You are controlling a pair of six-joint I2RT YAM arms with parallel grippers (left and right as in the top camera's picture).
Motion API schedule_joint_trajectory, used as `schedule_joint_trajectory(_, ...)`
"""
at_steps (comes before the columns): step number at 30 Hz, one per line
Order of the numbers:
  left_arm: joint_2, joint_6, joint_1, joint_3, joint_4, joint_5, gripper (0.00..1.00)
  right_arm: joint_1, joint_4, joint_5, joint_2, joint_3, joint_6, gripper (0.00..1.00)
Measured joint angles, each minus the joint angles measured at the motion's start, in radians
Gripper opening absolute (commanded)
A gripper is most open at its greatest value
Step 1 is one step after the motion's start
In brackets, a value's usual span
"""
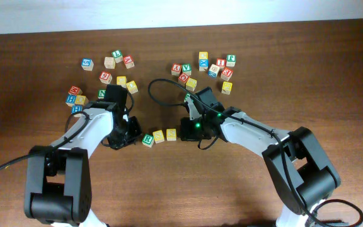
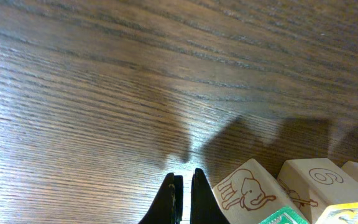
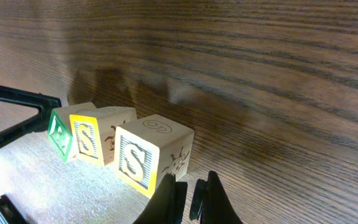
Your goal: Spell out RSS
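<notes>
Three cubes stand in a row on the table: the green R cube (image 1: 147,139), a yellow S cube (image 1: 159,136) and a second yellow S cube (image 1: 171,133). The right wrist view shows the R (image 3: 59,134) and both S faces (image 3: 86,138) (image 3: 135,162). My left gripper (image 1: 128,135) is shut and empty just left of the R cube, whose elephant side (image 2: 247,190) sits right beside the jaws (image 2: 184,180). My right gripper (image 1: 188,129) is shut and empty just right of the last S cube, its fingertips (image 3: 191,186) next to that cube's corner.
Other lettered cubes lie in loose groups at the back left (image 1: 115,62), far left (image 1: 76,98) and back right (image 1: 210,66). A black cable (image 1: 159,88) loops over the table between the arms. The left gripper's dark finger (image 3: 17,96) shows in the right wrist view.
</notes>
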Motion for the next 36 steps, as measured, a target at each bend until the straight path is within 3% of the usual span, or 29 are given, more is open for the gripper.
schedule_joint_trajectory(29,0.000,-0.071,-0.074,-0.045,0.116,0.025,0.00,0.023,0.021,0.003,0.026,0.000,0.011,0.04)
schedule_joint_trajectory(36,0.000,-0.070,-0.074,-0.045,0.117,0.025,0.00,0.004,-0.074,0.003,0.026,0.020,-0.006,0.04)
